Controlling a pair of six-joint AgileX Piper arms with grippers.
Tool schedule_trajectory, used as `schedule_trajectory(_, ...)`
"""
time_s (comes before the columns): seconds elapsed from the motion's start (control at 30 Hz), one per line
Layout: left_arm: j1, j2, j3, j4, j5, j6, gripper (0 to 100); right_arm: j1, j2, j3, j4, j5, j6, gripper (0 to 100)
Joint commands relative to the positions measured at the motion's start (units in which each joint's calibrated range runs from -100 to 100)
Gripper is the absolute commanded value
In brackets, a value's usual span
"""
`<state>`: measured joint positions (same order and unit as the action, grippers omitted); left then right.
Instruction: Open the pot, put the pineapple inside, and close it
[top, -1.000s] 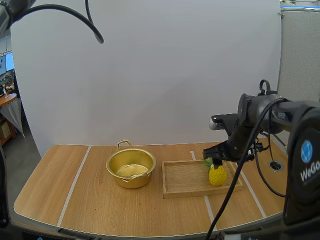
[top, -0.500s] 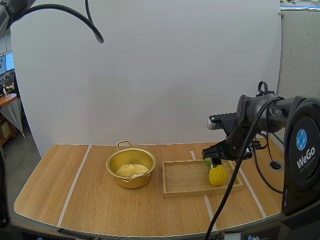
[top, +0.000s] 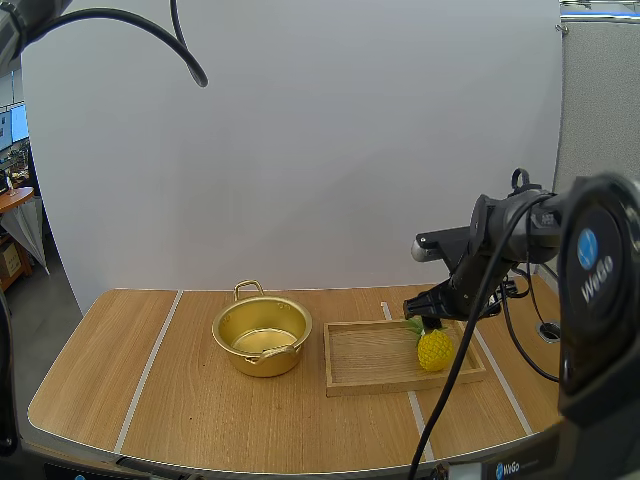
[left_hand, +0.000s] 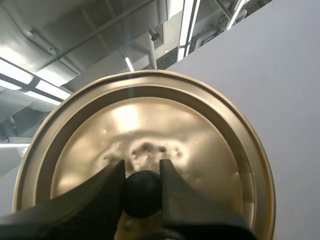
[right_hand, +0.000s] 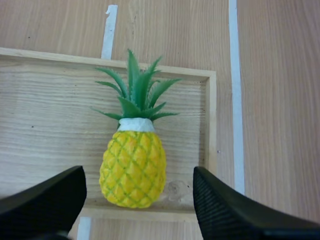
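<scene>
Starting on your left: your left gripper (left_hand: 142, 172) has the lid (left_hand: 150, 125) by its black knob (left_hand: 142, 192), one finger pinched on each side of it. The left wrist view looks straight onto the lid's golden top, but the nearest stretch of the rim is lost behind those fingers. Over to the high view and the table (top: 120, 380): the pot (top: 261, 335) stands open a little left of centre, with one handle to the back and one to the front. Its inside is so bright with reflections that you can't read the bottom cleanly. Just to its right, with a gap between them, is the wooden tray (top: 365, 365), and the pineapple (top: 434, 349) is at the tray's right end. Here its green crown is half hidden behind your right gripper (top: 430, 318), which hangs directly over it. From this angle you can't make out the gap between the fingers or whether they touch the fruit. The right wrist view settles that (and it's the only clear look at the crown). The pineapple (right_hand: 133, 167) lies flat on the floor of the tray (right_hand: 45, 120), its base at the near rim close to the right-hand corner and its leaves pointing toward the far rim. Your right gripper (right_hand: 137, 177) is spread wide, its fingers (right_hand: 225, 210) on either side of the yellow body and clear of it. Only the ends of those fingers are in shot.
</scene>
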<state>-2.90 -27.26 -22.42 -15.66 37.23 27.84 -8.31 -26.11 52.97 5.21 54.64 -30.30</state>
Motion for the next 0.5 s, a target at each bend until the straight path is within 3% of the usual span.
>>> schedule_trajectory(0.0, -0.15, -0.3, -0.5, 0.1, -2.3, -0.5, 0, -0.2, 2.2, -0.6, 1.5, -2.5, -2.6, 100)
schedule_trajectory(0.47, -0.15, -0.3, -0.5, 0.1, -2.3, -0.5, 0, -0.2, 8.5, -0.6, 4.0, -6.9, -4.0, 100)
